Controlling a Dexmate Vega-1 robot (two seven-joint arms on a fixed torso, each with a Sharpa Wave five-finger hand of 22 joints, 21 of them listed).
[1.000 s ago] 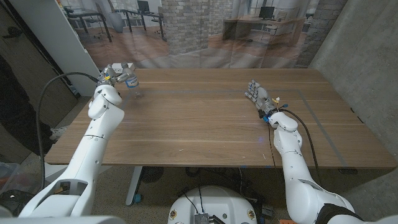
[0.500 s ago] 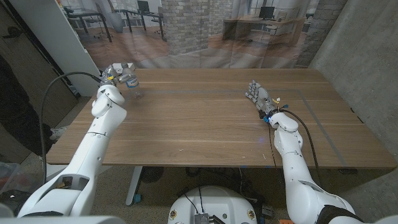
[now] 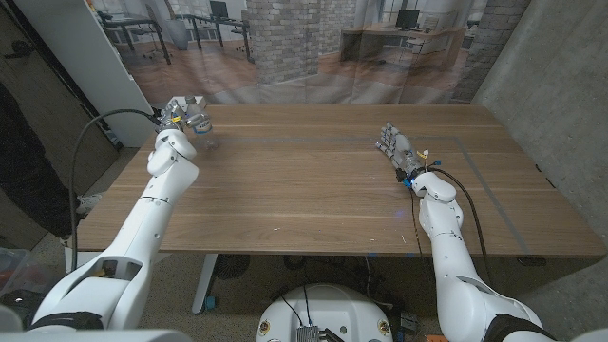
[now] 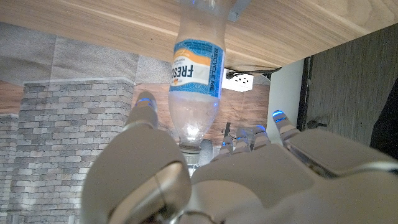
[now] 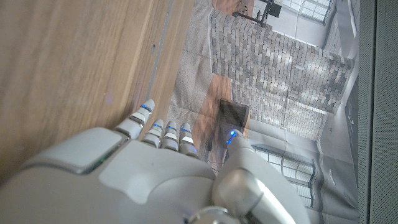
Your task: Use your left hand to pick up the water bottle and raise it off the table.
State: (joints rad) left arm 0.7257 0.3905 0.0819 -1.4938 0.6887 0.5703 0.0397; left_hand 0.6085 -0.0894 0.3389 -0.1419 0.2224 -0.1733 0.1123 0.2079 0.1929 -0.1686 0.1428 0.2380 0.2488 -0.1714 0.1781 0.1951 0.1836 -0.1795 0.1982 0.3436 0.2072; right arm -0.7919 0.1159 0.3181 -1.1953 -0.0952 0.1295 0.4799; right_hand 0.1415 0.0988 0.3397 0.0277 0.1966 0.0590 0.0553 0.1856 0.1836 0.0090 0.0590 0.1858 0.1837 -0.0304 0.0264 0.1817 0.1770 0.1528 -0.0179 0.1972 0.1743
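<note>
A clear water bottle [image 3: 202, 126] with a blue and orange label stands upright at the far left of the wooden table [image 3: 304, 180]. My left hand [image 3: 185, 110] is right beside it, on its left at about the height of its top. In the left wrist view the bottle [image 4: 196, 74] rises between my left hand's [image 4: 205, 180] spread fingers [image 4: 144, 106], and none of them close on it. Its cap end shows between them. My right hand [image 3: 391, 142] is a little above the table on the right, fingers straight and together, holding nothing.
The bottle stands near the table's far left corner, close to both edges. A printed backdrop of brick and offices [image 3: 304, 47] hangs right behind the table. A grey wall [image 3: 560, 95] runs along the right side. A black cable [image 3: 95, 133] loops off my left arm.
My left arm has shifted a little to the right, bringing the hand closer to the bottle. The bottle and my right hand have not moved.
</note>
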